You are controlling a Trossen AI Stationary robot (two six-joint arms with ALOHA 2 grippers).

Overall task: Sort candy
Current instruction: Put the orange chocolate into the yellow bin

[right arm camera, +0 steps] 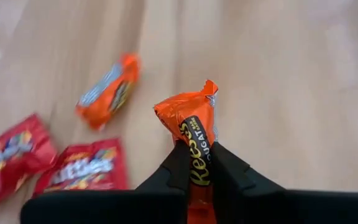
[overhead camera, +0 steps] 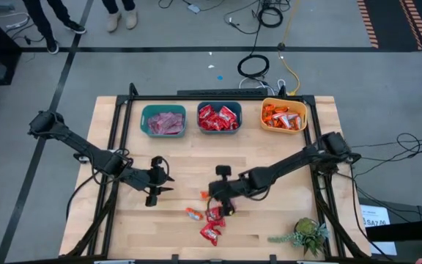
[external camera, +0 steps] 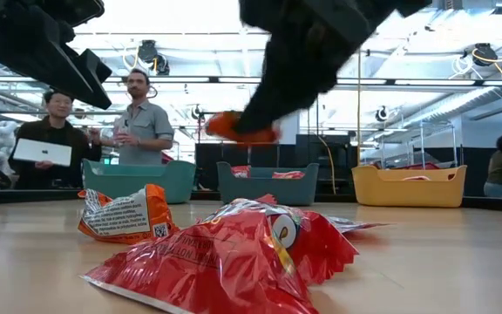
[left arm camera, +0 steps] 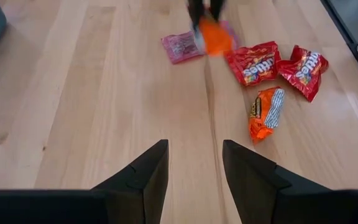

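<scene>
A: Right wrist view settles the grip: the right gripper (right arm camera: 199, 163) has its fingers pinched shut on an orange candy (right arm camera: 190, 121), wrapper standing up out of the tips. In the low view the packet hangs clear above the wood.

B: Then the step in hand is the carry. From above, the right gripper (overhead camera: 212, 194) sits near the table's middle, and the yellow bin (overhead camera: 283, 116), which already holds orange wrappers, lies at about one o'clock from it.

A: I'd lift a little more before swinging. The grip is only on one end of the wrapper, so a quick turn could shake it loose.

B: Agreed; travel slowly, stop over the bin's centre, then release. The red bin (overhead camera: 219, 118) stands just beside the path at twelve o'clock, so don't let go early.

A: Loose candy left: an orange packet (overhead camera: 194, 214) at seven o'clock from the gripper, red packets (overhead camera: 212, 224) at six.

B: The left gripper (overhead camera: 154, 183) waits at nine o'clock, fingers apart, holding nothing. The teal bin (overhead camera: 163, 120) with pinkish sweets stays out of this.
</scene>
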